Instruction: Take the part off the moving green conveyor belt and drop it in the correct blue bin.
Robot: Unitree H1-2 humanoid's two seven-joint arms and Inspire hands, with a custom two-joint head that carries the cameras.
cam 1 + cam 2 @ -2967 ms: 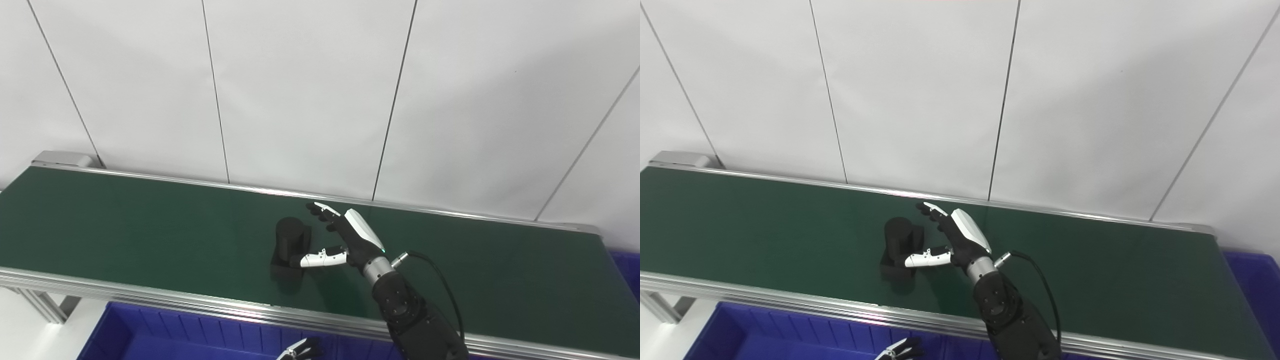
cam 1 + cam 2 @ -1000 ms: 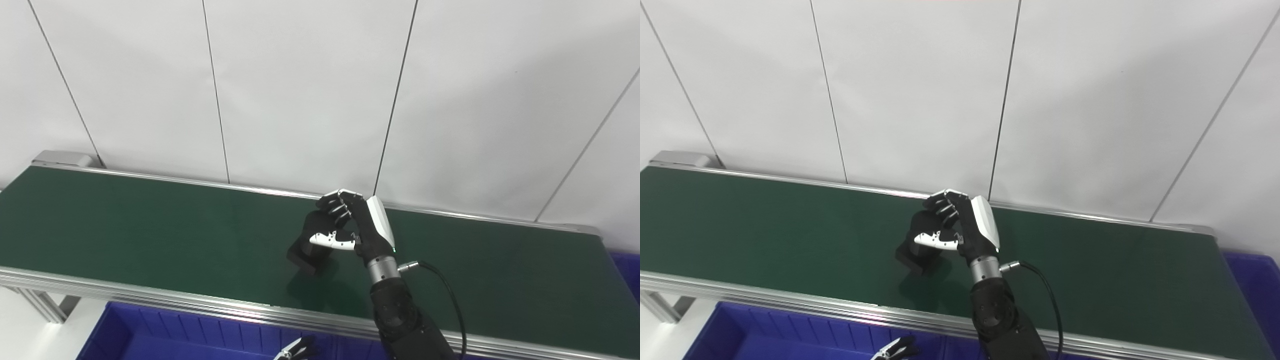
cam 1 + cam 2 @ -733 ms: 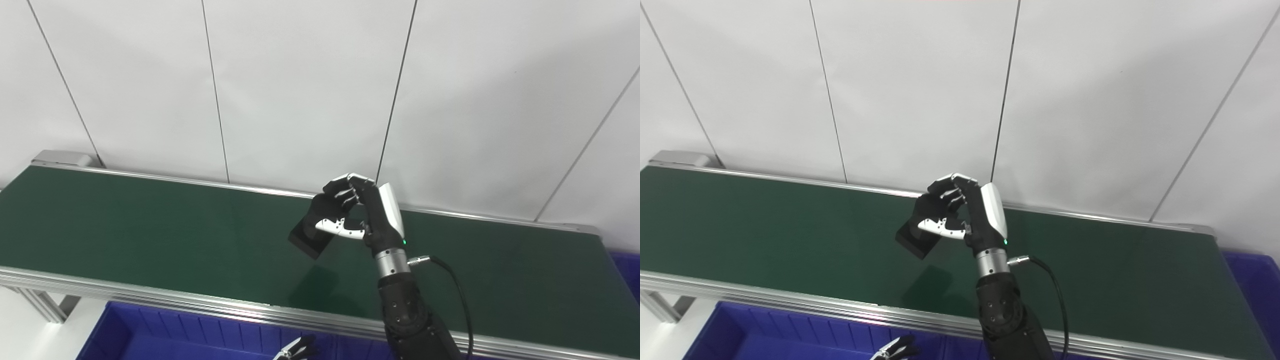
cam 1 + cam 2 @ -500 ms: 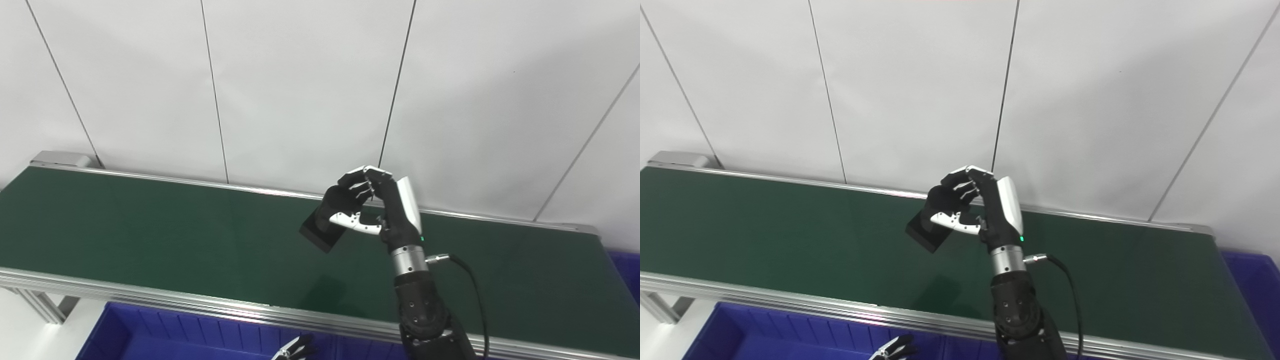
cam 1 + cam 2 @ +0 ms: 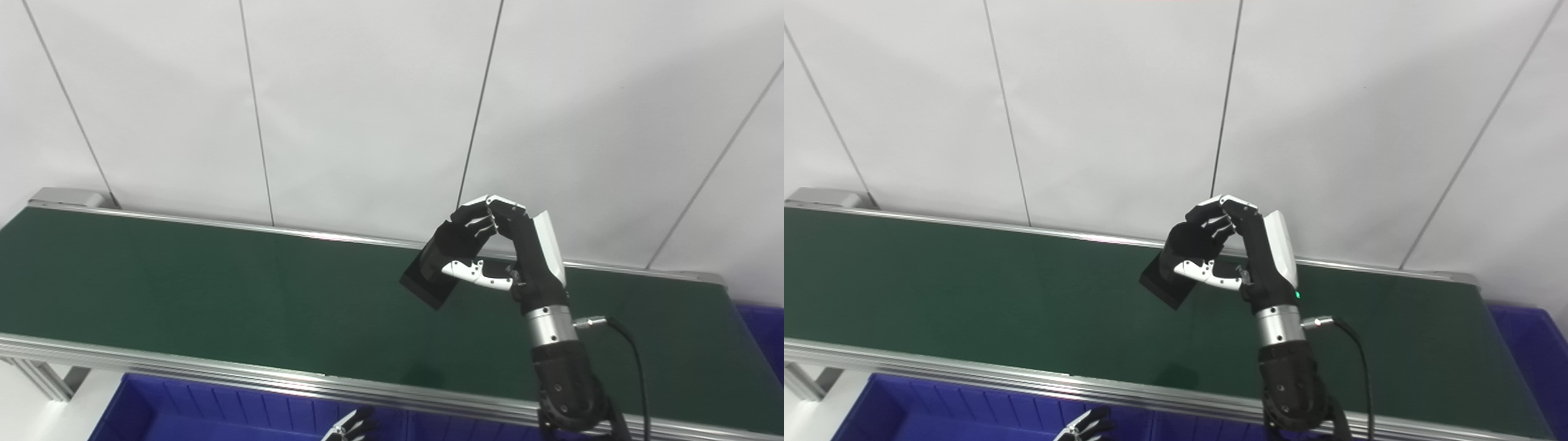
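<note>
My right hand [image 5: 499, 248] is raised above the green conveyor belt [image 5: 214, 288], shut on the black part [image 5: 432, 272]. The part is a dark cylinder on a square base, tilted, with its base pointing down to the left. In the right eye view the black part [image 5: 1176, 266] hangs well off the belt surface, held by the right hand [image 5: 1243, 251]. Only the fingertips of my left hand [image 5: 349, 429] show at the bottom edge, over a blue bin [image 5: 202, 410]; the fingers look spread.
The belt has metal rails along its near edge [image 5: 184, 370] and far edge [image 5: 306, 233]. A second blue bin [image 5: 1534, 349] sits past the belt's right end. A black cable [image 5: 631, 361] loops from the right wrist. White wall panels stand behind.
The right hand closed on the part, lifted it off the belt and carried it up and to the right. The camera has shifted slightly. The left hand stays low.
</note>
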